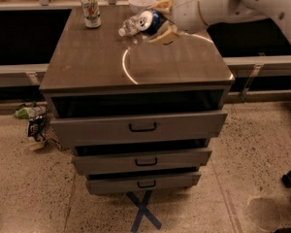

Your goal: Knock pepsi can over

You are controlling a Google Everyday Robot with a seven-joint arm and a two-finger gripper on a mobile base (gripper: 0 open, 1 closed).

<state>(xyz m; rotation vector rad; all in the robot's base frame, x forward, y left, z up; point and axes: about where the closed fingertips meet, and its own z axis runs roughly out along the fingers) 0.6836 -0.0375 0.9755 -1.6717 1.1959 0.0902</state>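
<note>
The pepsi can (148, 20), dark blue with a silver top, is tipped far over to the left, with its top facing left toward the camera. It is at the back right of the cabinet top (97, 62). My gripper (162, 22) reaches in from the upper right on a white arm. Its tan fingers (166, 35) are closed around the can's body. The can's lower end is hidden behind the fingers, so I cannot tell whether it touches the surface.
A white and green can (90, 9) stands at the back left. A clear plastic bottle (128, 27) lies just left of the pepsi can, with a white bowl (141, 3) behind it. Three drawers stand slightly open below. Litter (31, 120) lies on the floor at left.
</note>
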